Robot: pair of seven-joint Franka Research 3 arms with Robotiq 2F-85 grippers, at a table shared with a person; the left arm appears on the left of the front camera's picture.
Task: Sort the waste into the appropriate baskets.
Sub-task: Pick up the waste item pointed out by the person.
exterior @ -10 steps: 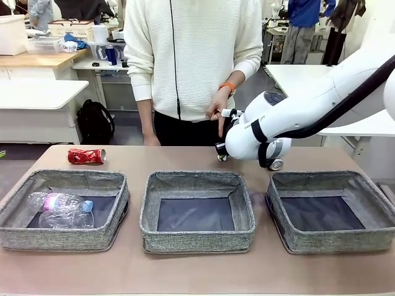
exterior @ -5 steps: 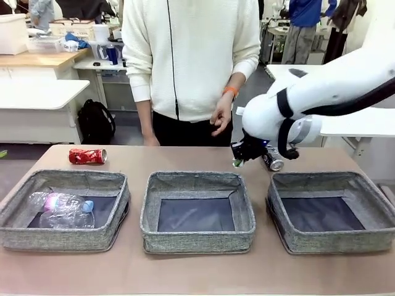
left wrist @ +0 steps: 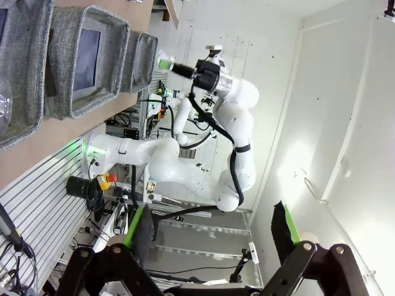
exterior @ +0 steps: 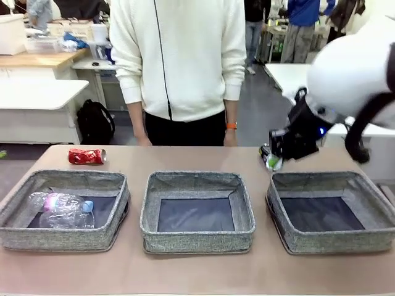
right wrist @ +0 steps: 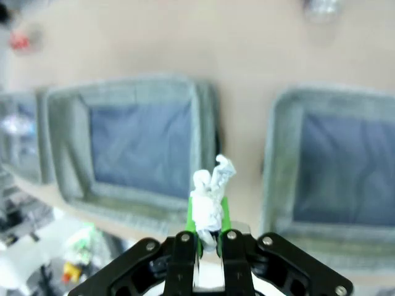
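The right hand [right wrist: 210,217] is clamped on the white paper wad [right wrist: 210,185], pinching only its lower end. It hangs over the strip of desk [right wrist: 242,135] between the middle basket [right wrist: 136,196] and the right basket [right wrist: 281,179]. The biggest risk from here looks like a release at this spot: so light a scrap would likely land on bare desk or catch on a fabric rim. A lesser one is picking the wrong bin, since the left basket [exterior: 62,237] holds clear bottles [exterior: 62,209]. Least, the shallow pinch may let the wad slip. The right arm [exterior: 352,74] reaches in from the right, its hand pointing down by the right basket's far-left corner. The left hand [left wrist: 213,225] stands apart and empty, away from the baskets.
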